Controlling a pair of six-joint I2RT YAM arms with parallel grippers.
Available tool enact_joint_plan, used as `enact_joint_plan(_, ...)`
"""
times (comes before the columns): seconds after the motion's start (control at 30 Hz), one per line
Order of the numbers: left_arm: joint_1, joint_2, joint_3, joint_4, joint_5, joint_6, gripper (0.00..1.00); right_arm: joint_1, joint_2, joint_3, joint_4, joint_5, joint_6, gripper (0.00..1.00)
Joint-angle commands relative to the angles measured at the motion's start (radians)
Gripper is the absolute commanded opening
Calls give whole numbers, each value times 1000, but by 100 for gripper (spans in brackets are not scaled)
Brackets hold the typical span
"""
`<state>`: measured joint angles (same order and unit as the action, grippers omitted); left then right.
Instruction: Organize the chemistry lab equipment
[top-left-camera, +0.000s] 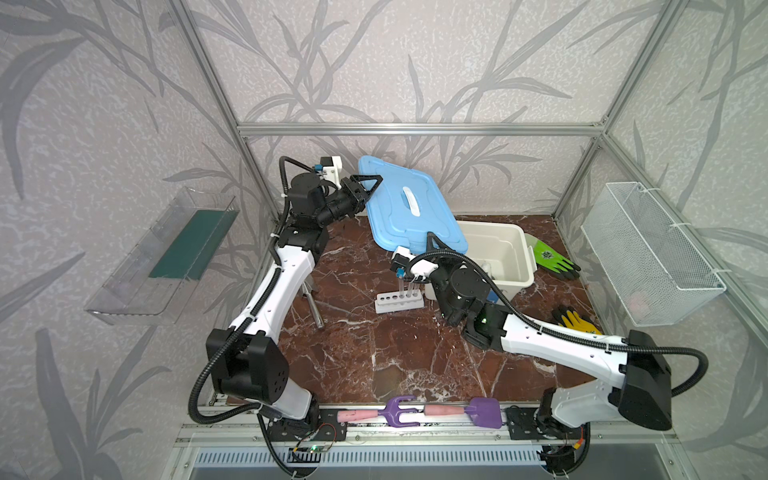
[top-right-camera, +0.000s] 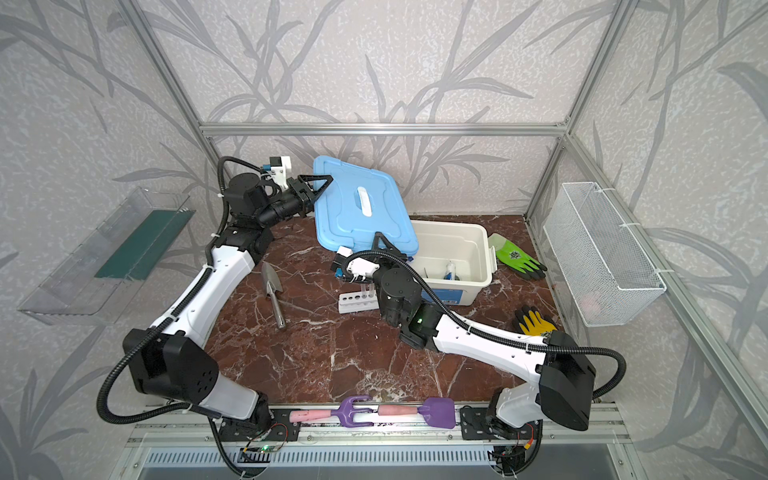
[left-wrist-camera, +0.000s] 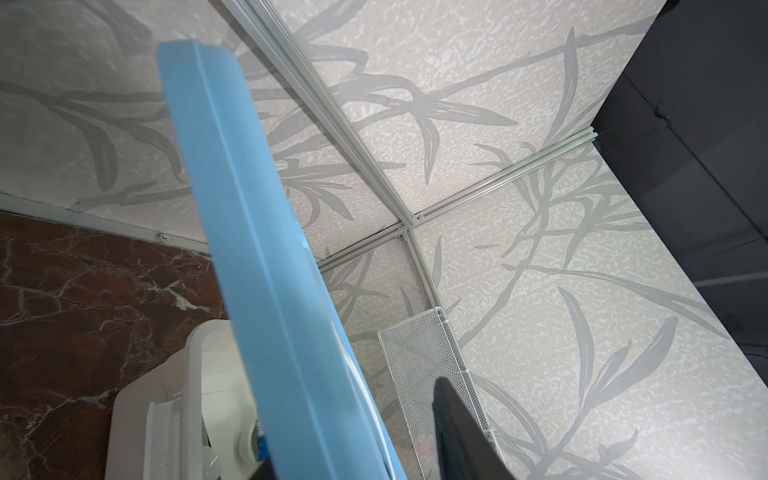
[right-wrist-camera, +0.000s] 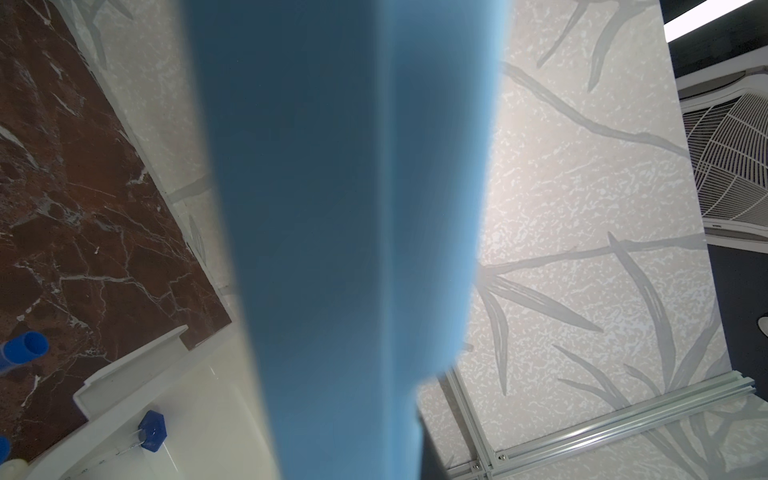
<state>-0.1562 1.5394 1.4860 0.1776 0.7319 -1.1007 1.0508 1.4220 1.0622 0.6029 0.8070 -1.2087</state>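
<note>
- Blue lid: raised and tilted, its high corner toward the back wall and its low edge over the left end of the white bin.
- Left claw: jaws parted astride the lid's far-left edge. The left wrist view shows a gap between one finger and the lid.
- Right claw: clenched on the lid's near edge, which fills the right wrist view.
- White bin, at the back right of the table: holds a white bottle with a blue label, lying on its side. A clear tube with a blue hexagonal cap lies on its floor.
- White rack: on the table just left of the bin, its long axis running left to right in both top views. Its test tubes stand upright in the right-hand holes.
- Wire basket on the right wall: contents too blurred to name.
- Clear tray on the left wall: holds a dark green flat piece.
</note>
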Motion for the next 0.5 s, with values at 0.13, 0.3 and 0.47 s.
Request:
enact_joint_plan(0.13, -11, 18, -4, 165, 58, -20, 24, 10, -11, -6, 52, -7, 60, 24)
enact_joint_plan(0.3, -11, 54, -2, 266, 81, -87, 6, 10, -3, -2, 59, -11, 61, 26)
enact_joint_plan(0.47, -11, 60, -2, 278, 88, -90, 2, 10, -9, -5, 60, -8, 55, 27)
